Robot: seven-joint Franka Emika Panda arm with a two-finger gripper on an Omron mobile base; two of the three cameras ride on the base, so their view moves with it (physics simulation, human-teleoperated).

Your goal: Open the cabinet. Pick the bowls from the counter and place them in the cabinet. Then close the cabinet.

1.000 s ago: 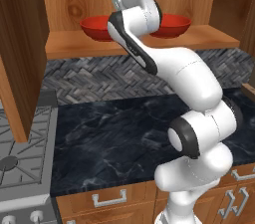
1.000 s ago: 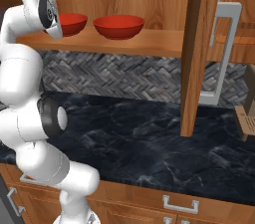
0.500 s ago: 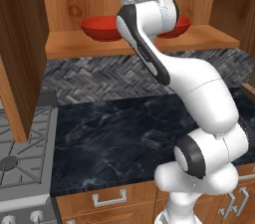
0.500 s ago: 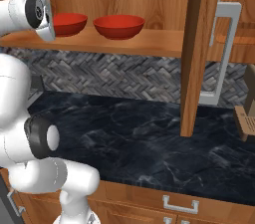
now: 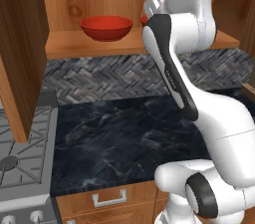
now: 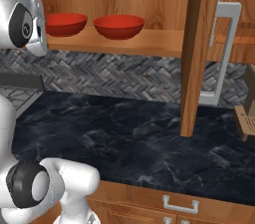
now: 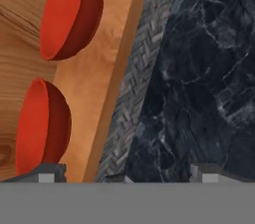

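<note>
Two glossy red bowls [image 6: 64, 23] [image 6: 119, 25] sit side by side on the wooden shelf [image 6: 149, 44] of the open cabinet. From the left base camera one bowl [image 5: 106, 27] shows in full; the other bowl [image 5: 145, 19] is mostly hidden behind my arm. The hand view is rolled sideways and shows both bowls [image 7: 69, 14] [image 7: 42, 128] on the shelf [image 7: 94, 83] beside the dark counter [image 7: 199, 68]. My gripper [image 7: 127, 175] is open with nothing between its fingertips [image 7: 47, 174], held in front of the shelf, apart from the bowls.
The left cabinet door [image 5: 20, 54] stands swung out over the grey stove [image 5: 20, 158]. The right door [image 6: 196, 54] juts over the counter [image 6: 124, 138] edge-on, with its silver bar handle [image 6: 224, 54]. A small wooden object [image 6: 245, 121] sits at the far right.
My arm has swung to the right in the left base view, uncovering the left bowl. Both bowls rest where they were on the shelf. The gripper stays open.
</note>
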